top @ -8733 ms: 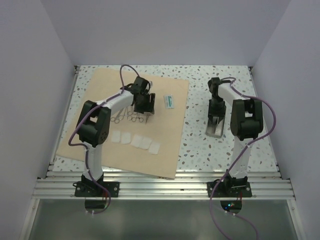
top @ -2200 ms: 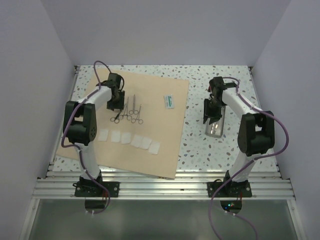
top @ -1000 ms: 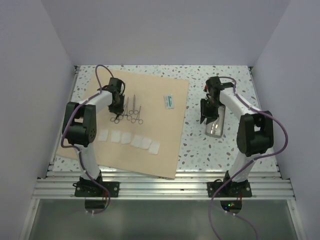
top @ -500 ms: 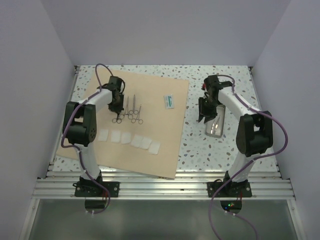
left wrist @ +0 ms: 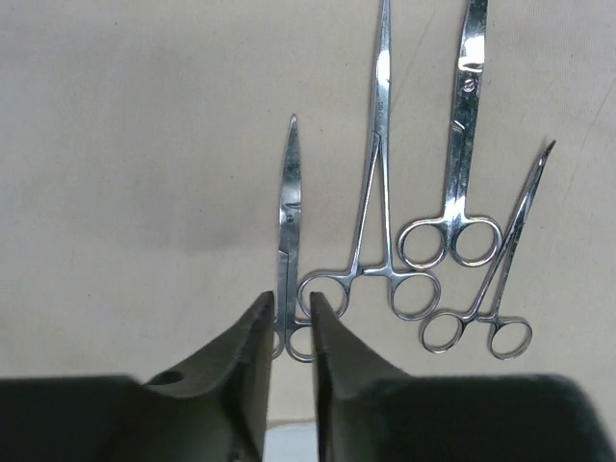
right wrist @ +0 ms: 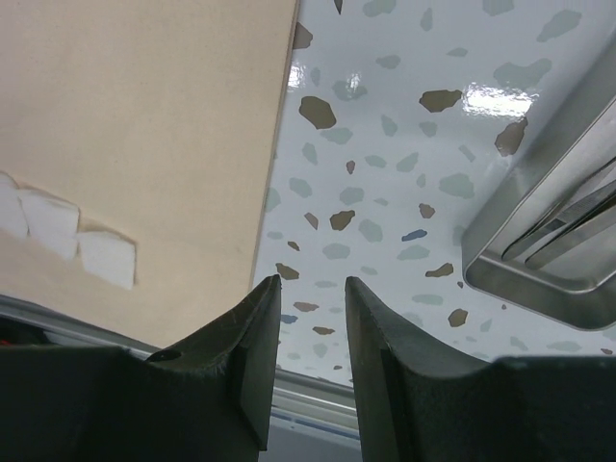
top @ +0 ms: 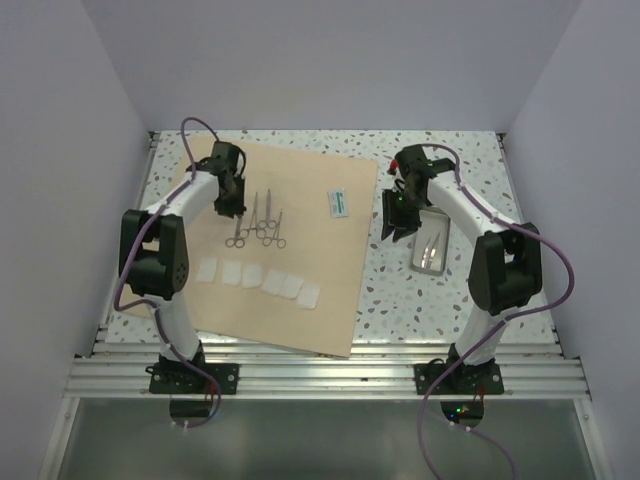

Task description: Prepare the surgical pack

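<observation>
The tan wrap sheet point(top: 320, 260) lies flat on the left half of the table. On it lie the scissors point(left wrist: 288, 221), long forceps point(left wrist: 375, 212), a second pair of scissors point(left wrist: 464, 144) and small curved forceps point(left wrist: 505, 260), with a row of white gauze squares point(top: 272, 282) nearer me. My left gripper point(left wrist: 292, 300) hovers over the scissors' handle rings. Its jaws stand a narrow gap apart and grip nothing. The steel tray point(top: 441, 262) sits on the speckled top at the right with thin steel instruments inside. My right gripper point(right wrist: 311, 284) is open and empty, between the sheet's edge and the tray point(right wrist: 520, 279).
A small white and green packet point(top: 340, 204) lies on the sheet's far right part. Aluminium rails point(top: 320, 375) run along the near edge. White walls close in the left, right and back of the table.
My right gripper has moved left, off the tray and toward the sheet's edge. My left gripper's jaws have narrowed and it has drawn back slightly from the instruments.
</observation>
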`<state>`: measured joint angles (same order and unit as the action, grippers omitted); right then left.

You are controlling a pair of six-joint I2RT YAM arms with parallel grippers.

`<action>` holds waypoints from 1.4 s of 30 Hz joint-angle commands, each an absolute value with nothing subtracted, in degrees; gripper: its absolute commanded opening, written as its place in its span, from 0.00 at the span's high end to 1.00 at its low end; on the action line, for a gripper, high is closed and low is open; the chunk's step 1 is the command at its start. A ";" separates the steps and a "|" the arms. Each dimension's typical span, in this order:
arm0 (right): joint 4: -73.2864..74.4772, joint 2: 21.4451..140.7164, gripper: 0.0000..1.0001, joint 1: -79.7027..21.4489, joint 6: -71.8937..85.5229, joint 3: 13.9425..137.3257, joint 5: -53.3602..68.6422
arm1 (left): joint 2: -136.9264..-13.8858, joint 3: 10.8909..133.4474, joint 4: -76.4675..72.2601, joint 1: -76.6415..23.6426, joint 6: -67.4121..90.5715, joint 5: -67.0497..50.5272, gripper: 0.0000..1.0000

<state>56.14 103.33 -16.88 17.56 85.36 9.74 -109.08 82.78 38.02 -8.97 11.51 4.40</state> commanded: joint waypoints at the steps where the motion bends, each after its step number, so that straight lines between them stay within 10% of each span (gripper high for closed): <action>1: 56.51 102.39 0.63 -16.79 17.84 87.45 10.90 | -110.12 85.68 38.15 -8.53 12.30 3.08 0.70; 5: 56.69 101.95 0.62 -16.79 17.67 86.84 10.64 | -114.77 89.46 37.79 -8.44 12.83 3.25 0.38; 19: 57.22 102.22 0.62 -16.87 17.05 86.22 9.40 | -122.34 96.42 34.63 -8.70 17.49 -0.88 0.67; 42: 57.66 103.80 0.62 -16.79 16.61 87.01 9.23 | -128.23 98.53 33.57 -11.34 22.24 4.04 0.64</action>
<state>56.45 103.88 -16.86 17.47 85.60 9.74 -125.75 97.12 34.39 -11.29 21.08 2.35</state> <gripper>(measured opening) 0.375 0.364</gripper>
